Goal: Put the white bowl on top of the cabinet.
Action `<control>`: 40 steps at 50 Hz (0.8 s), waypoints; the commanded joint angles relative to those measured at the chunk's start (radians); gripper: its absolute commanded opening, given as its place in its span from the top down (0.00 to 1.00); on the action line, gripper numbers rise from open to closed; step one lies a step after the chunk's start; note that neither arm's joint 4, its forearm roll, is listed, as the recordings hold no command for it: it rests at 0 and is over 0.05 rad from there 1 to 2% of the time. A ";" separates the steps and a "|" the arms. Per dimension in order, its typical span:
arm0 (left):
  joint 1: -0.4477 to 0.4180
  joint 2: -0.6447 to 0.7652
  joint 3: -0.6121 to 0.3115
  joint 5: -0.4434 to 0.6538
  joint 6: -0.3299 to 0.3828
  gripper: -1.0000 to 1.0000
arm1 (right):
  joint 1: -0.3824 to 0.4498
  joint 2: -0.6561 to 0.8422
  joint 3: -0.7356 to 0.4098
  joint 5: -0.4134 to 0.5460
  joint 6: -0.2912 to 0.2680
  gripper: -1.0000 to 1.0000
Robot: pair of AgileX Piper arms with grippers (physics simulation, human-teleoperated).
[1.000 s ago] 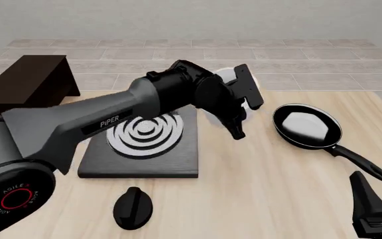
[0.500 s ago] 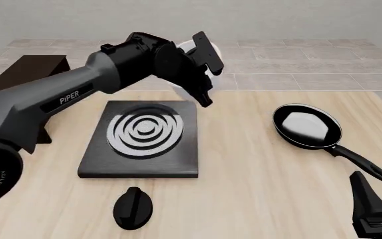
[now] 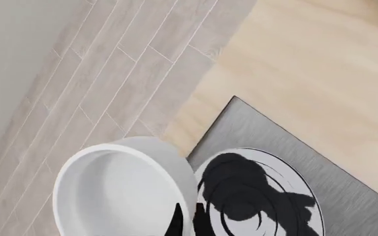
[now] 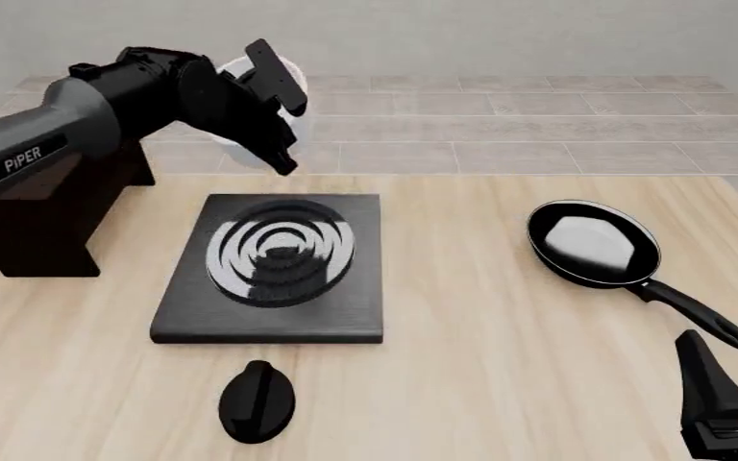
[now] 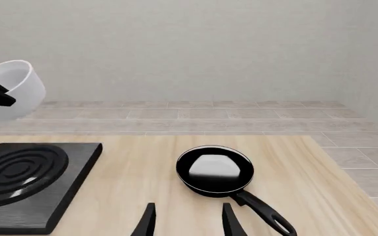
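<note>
Since half a second ago, left tool (image 4: 276, 115) is swinging up and leftward with the white bowl (image 4: 257, 108), leaving the spot over the stove plate's far right corner and now hanging in the air just right of the cabinet (image 4: 38, 206). Bowl is being carried clear of the table (image 4: 498, 365), tilted, mouth facing up. Left wrist view is showing the bowl (image 3: 120, 189) right at the fingers (image 3: 174, 223), which are pinching its rim, one inside, one outside; tool is clamping on the bowl. Stove plate (image 4: 273, 269) is lying below and right of the left tool, with the arm's shadow falling across its white rings. Cabinet is sitting below and left of that tool, its top partly hidden by the arm. Black knob (image 4: 258, 400) is resting on the table well nearer the camera. Right tool (image 5: 187, 221) is hanging low with fingers spread apart, gripping nothing, frying pan (image 5: 215, 170) just ahead of it.
</note>
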 commanded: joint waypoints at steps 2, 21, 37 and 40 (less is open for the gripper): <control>0.138 -0.054 -0.019 -0.002 -0.057 1.00 | 0.000 0.000 0.000 0.000 0.000 0.00; 0.392 -0.024 -0.117 0.023 -0.112 1.00 | 0.000 0.000 0.000 0.000 0.000 0.00; 0.543 -0.034 -0.102 0.013 -0.164 1.00 | 0.000 0.000 0.000 0.000 0.000 0.00; 0.550 -0.040 -0.095 0.013 -0.170 1.00 | 0.000 0.000 0.000 0.000 0.000 0.00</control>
